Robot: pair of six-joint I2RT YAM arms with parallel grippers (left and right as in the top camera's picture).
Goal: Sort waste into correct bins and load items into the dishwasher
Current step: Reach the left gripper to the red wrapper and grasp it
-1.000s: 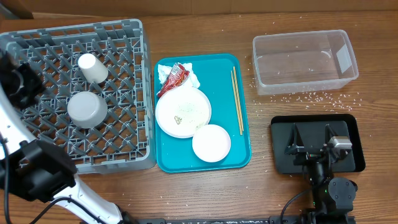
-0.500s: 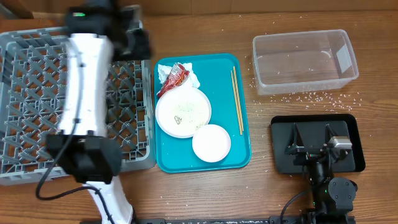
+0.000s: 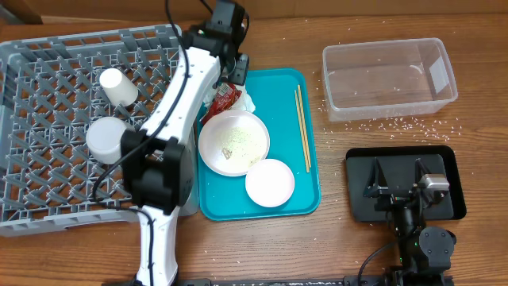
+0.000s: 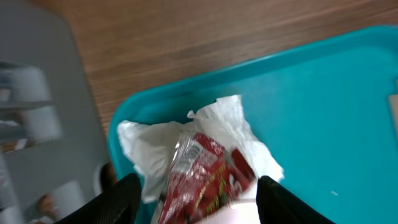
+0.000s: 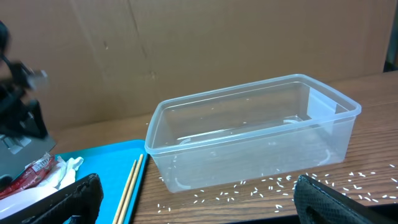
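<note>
Red-and-white wrapper (image 4: 208,177) atop crumpled napkin (image 4: 146,146), in the corner of the teal tray (image 4: 323,124) nearest the dish rack (image 3: 48,183), left gripper (image 4: 199,190) directly above, fingers partly open either side, right gripper (image 3: 401,176) spread wide, parked over black tray (image 3: 456,199), clear tub (image 5: 249,143) beyond.

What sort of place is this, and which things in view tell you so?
Probably a lab bench staged as a dish-clearing station: a grey dish rack, a teal tray with a used plate, a cardboard backdrop.
</note>
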